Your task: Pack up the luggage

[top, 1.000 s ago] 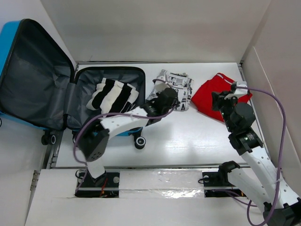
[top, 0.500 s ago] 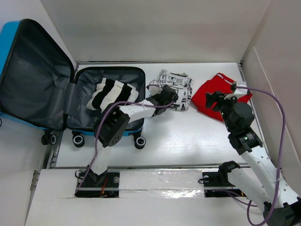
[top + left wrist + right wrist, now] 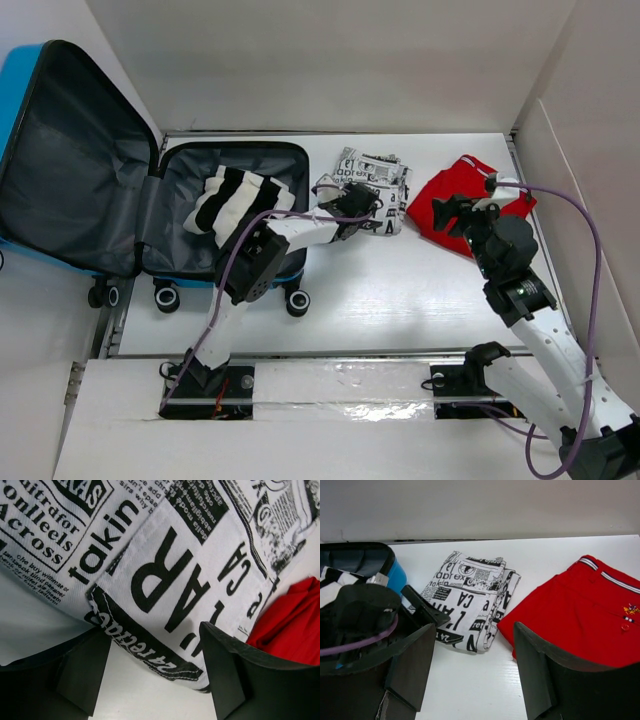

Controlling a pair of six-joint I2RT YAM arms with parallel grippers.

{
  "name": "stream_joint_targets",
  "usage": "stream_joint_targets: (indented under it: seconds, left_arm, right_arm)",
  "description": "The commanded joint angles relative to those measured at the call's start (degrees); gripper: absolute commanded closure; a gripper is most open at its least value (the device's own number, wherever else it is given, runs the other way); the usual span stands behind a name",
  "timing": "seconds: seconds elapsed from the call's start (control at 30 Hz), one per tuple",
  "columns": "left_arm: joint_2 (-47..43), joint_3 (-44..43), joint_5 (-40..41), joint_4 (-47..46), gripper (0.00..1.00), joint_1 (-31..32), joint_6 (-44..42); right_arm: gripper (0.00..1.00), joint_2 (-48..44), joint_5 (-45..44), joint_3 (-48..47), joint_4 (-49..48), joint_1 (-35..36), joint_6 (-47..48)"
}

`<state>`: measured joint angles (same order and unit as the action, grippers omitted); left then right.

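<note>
Luggage (image 3: 70, 170) is laid open at table's (image 3: 400, 290) far-left corner | left gripper (image 3: 155, 647) jaws are spread astride newsprint garment's (image 3: 165, 570) edge, likely for pickup | right gripper (image 3: 472, 647) is held open, empty, near red shorts (image 3: 580, 615)

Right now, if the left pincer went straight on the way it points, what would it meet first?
Probably the newsprint-patterned cloth, which fills the wrist view just ahead of the open left pincer.

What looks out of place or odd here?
Nothing is spilled or damaged. The striped top lies rumpled and crooked in the luggage, while the newsprint cloth and red shorts lie outside it on the table.
</note>
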<state>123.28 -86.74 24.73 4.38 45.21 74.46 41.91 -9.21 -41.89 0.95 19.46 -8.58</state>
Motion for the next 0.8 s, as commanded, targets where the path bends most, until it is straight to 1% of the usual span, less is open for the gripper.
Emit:
stream_joint_targets:
  seconds: [0.0, 0.1, 0.17, 0.2, 0.23, 0.3, 0.33, 0.37, 0.47, 0.57, 0.6, 0.63, 0.67, 0.7, 0.73, 0.77]
  left_arm:
    - [5.29, -5.95, 1.90, 9.65, 0.33, -0.83, 3.15]
    - [7.14, -8.35, 2.86, 10.03, 0.38, -1.44, 1.48]
    - [7.41, -8.36, 3.92, 8.98, 0.47, -2.05, 0.52]
    - [7.50, -8.79, 4.01, 8.11, 0.53, -2.58, -1.66]
    - [7.85, -9.32, 3.92, 7.92, 0.67, -2.58, -2.73]
    - [8.72, -10.63, 3.22, 7.31, 0.85, -4.07, -6.58]
    - [8.99, -10.99, 2.87, 7.22, 0.97, -4.08, -7.65]
    - [9.17, -11.08, 2.78, 7.13, 1.00, -4.77, -8.44]
    - [8.82, -10.38, 2.17, 5.73, 1.00, -6.27, -11.08]
    - [6.46, -7.66, 1.20, 0.73, 1.00, -6.80, -16.08]
    - [5.57, -7.13, 1.11, -2.33, 1.00, -6.80, -18.01]
    - [4.78, -7.04, 1.20, -3.23, 1.00, -6.80, -20.03]
    - [2.77, -7.21, 1.37, -4.02, 1.00, -6.80, -24.05]
    - [1.53, -8.00, 1.29, -5.86, 1.00, -6.28, -26.10]
    - [0.39, -8.53, 0.59, -6.40, 1.00, -6.28, -28.03]
    - [-2.23, -9.14, 0.32, -6.93, 1.00, -6.28, -29.96]
  right_arm:
    - [0.31, 0.10, 1.48, -0.56, -1.92, -0.30, 1.02]
    - [0.31, -0.16, 1.48, -0.47, -1.92, -0.30, 0.93]
    - [0.33, -0.25, 1.39, -0.47, -1.92, -0.30, 1.02]
    - [0.36, -0.34, 1.48, -0.39, -1.92, -0.30, 0.93]
    - [0.39, -0.43, 1.57, -0.39, -2.00, -0.30, 0.93]
    - [0.42, -0.34, 1.65, -0.30, -2.18, -0.30, 0.93]
    - [0.44, -0.34, 1.83, -0.30, -2.18, -0.30, 0.93]
    - [0.45, -0.25, 1.92, -0.30, -2.18, -0.30, 0.93]
    - [0.45, -0.43, 2.18, -0.21, -2.36, -0.30, 0.93]
    - [0.45, -0.34, 2.09, -0.04, -2.53, -0.30, 0.93]
    - [0.45, -0.34, 2.01, 0.05, -2.79, -0.30, 0.93]
    - [0.53, -0.34, 2.18, 0.14, -2.97, -0.30, 0.93]
    - [0.66, -0.34, 2.18, 0.23, -3.15, -0.30, 0.85]
    - [0.96, -0.16, 2.36, 0.23, -3.15, -0.30, 0.84]
    - [1.00, -0.16, 2.27, 0.14, -3.15, -0.30, 0.84]
    - [1.00, -0.16, 2.27, 0.05, -3.15, -0.30, 0.84]
